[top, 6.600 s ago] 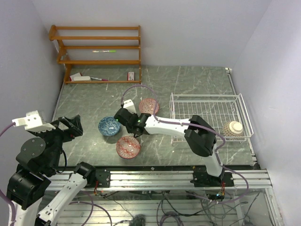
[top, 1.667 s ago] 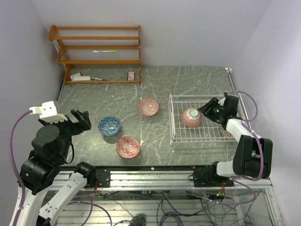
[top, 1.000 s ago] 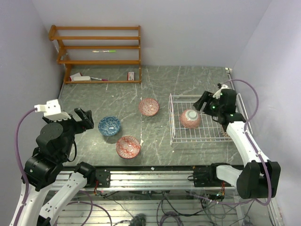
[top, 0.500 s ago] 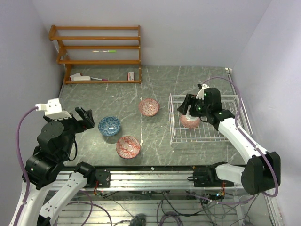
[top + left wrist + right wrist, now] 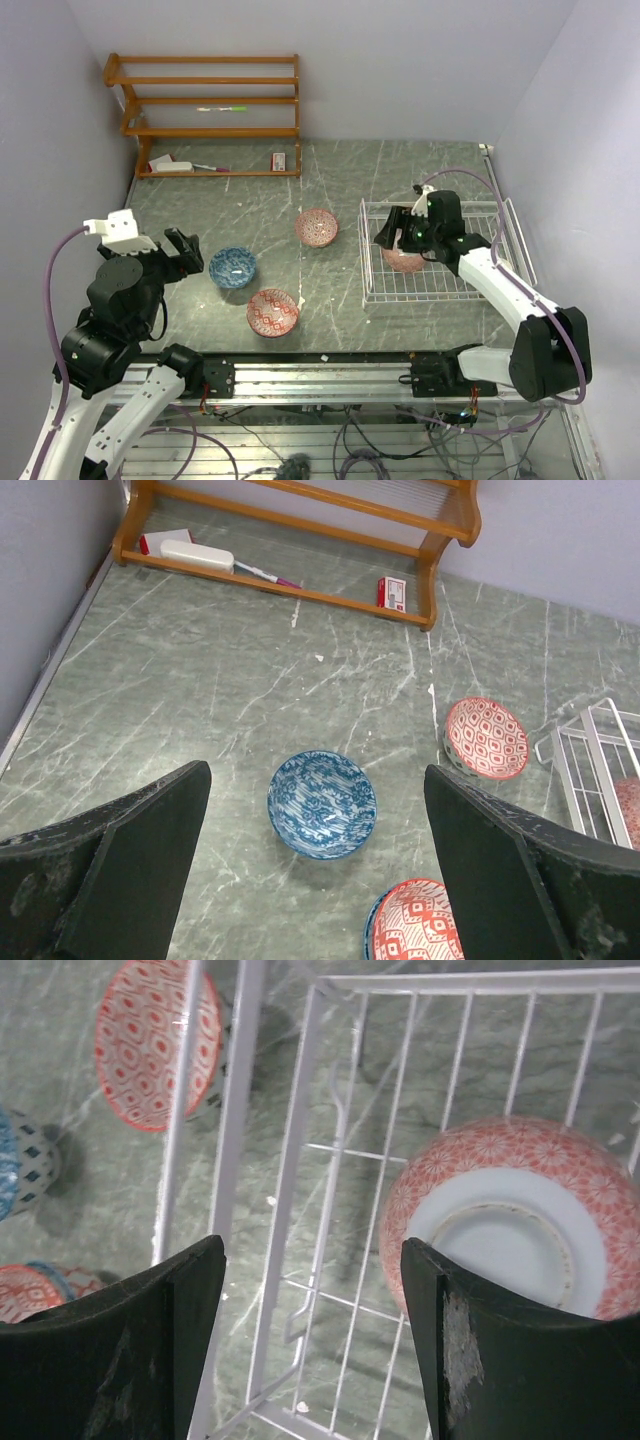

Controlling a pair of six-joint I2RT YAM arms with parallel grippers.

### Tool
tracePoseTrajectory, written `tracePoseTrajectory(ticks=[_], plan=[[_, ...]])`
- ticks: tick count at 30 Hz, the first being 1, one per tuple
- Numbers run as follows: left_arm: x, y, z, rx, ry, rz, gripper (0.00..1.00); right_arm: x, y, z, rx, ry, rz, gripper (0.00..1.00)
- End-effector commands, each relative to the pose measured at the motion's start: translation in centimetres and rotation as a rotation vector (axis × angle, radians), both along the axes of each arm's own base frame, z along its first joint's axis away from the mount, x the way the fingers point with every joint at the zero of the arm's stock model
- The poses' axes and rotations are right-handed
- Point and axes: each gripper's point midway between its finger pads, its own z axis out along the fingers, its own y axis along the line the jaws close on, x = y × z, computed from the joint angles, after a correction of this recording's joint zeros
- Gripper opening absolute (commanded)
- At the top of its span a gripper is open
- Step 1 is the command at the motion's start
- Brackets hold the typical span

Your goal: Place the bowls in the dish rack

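Observation:
Upside down inside the white wire dish rack (image 5: 420, 297), near its left end, lies a pink bowl (image 5: 403, 263) (image 5: 500, 1210). My right gripper (image 5: 392, 232) (image 5: 315, 1250) hovers open over the rack's left wall, just beside that bowl, holding nothing. Three bowls stand upright on the table: a blue one (image 5: 232, 267) (image 5: 322, 804), a red one (image 5: 272, 311) (image 5: 420, 925) and a pink one (image 5: 316, 227) (image 5: 486, 737). Raised at the left, my left gripper (image 5: 188, 255) (image 5: 315, 780) stands open and empty, looking down at the blue bowl.
An orange wooden shelf (image 5: 205, 115) (image 5: 300, 510) with small items stands at the back left corner. The rack's corner (image 5: 590, 770) shows at the right edge of the left wrist view. Purple walls close in both sides.
My right gripper has moved right to the rack, close to the pink bowl, which lies upside down in it. The left arm has shifted slightly right.

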Motion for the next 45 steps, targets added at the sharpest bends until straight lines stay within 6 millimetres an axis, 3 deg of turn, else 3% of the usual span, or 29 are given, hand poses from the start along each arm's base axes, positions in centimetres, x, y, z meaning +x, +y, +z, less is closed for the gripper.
tracePoseTrajectory(ticks=[1,6,14,21,30,32,40,45], plan=[[0.1,0.6,0.6,-0.001,-0.030,0.030,0.99,0.5,-2.5,-1.8,-0.126,0.034,-0.109,0.71],[0.1,0.6,0.4,-0.001,-0.028,0.031,0.99,0.7,-4.4,-2.4,-0.207,0.044,-0.190,0.71],[0.1,0.5,0.4,-0.004,-0.028,0.027,0.99,1.7,-9.6,-2.4,-0.379,0.020,-0.419,0.71],[-0.2,0.7,1.0,-0.002,-0.034,0.028,0.99,3.6,-13.6,-2.9,-0.407,0.023,-0.568,0.71],[-0.2,0.4,1.1,-0.015,-0.041,0.015,0.99,4.1,-17.1,-2.4,-0.419,0.005,-0.762,0.71],[-0.2,0.4,1.2,-0.013,-0.047,0.013,0.99,4.2,-17.0,-1.9,-0.383,-0.009,-0.743,0.70],[-0.3,0.7,1.6,0.001,-0.066,0.015,0.99,4.6,-10.1,2.0,-0.150,-0.105,-0.402,0.69],[-0.1,0.6,0.9,-0.006,-0.075,0.018,0.99,5.8,-9.8,1.4,-0.141,-0.100,-0.404,0.69]])
